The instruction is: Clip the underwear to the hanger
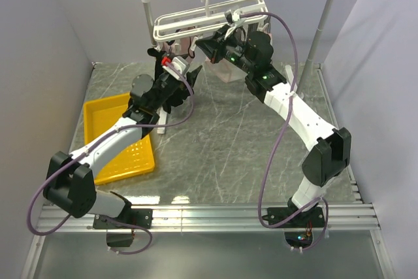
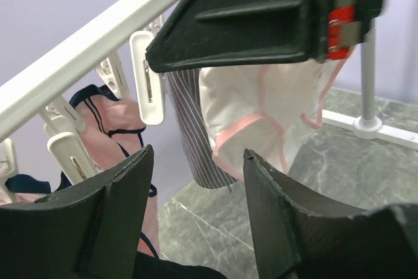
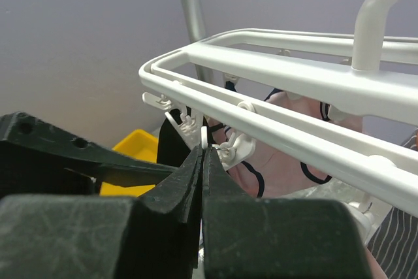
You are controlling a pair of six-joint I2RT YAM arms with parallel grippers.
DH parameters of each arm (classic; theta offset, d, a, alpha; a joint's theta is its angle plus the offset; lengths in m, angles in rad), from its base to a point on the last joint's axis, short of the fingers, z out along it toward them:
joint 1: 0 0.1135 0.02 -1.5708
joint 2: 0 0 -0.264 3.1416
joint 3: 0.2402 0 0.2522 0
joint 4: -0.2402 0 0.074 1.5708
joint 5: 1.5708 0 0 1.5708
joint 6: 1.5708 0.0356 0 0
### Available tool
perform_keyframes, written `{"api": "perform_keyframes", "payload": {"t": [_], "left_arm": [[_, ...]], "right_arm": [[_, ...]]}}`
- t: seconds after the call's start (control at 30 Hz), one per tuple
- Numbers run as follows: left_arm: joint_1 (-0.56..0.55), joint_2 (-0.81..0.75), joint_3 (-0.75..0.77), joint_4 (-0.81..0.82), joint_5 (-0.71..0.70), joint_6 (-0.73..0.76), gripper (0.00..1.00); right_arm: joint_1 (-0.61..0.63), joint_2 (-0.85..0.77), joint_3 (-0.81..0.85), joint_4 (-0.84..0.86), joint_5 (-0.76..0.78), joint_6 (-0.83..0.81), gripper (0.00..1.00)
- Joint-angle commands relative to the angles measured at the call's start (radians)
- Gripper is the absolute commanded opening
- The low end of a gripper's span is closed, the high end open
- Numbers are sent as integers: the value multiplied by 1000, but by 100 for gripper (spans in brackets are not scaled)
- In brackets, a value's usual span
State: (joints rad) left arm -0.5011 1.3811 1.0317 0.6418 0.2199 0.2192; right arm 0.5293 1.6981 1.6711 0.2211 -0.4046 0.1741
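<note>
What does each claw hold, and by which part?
Right claw: shut on a clip of the hanger, at its end. Left claw: open; a hold on the black underwear cannot be told.

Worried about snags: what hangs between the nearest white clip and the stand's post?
A grey striped garment and a white pink-trimmed garment hang there; the left wrist view shows it.

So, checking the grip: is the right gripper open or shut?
Shut: the right gripper shows no gap between fingertips, below the hanger.
</note>
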Motion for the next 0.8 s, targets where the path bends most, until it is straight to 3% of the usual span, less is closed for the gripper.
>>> {"api": "perform_keyframes", "payload": {"t": [0.0,0.6,0.7,0.77], "left_arm": [[4,27,74,67,-22,2,62],[21,131,222,18,-27,-58,49],[21,137,237,6,-25,-67,37],[21,128,235,4,-14,-70,23]], "right_arm": [[-3,-60,1,29,-3,8,0],[-3,-97,-13,9,-65,74,0],[-5,-100,-17,6,-69,77,0],[-6,-106,-20,1,-68,76,0]]}}
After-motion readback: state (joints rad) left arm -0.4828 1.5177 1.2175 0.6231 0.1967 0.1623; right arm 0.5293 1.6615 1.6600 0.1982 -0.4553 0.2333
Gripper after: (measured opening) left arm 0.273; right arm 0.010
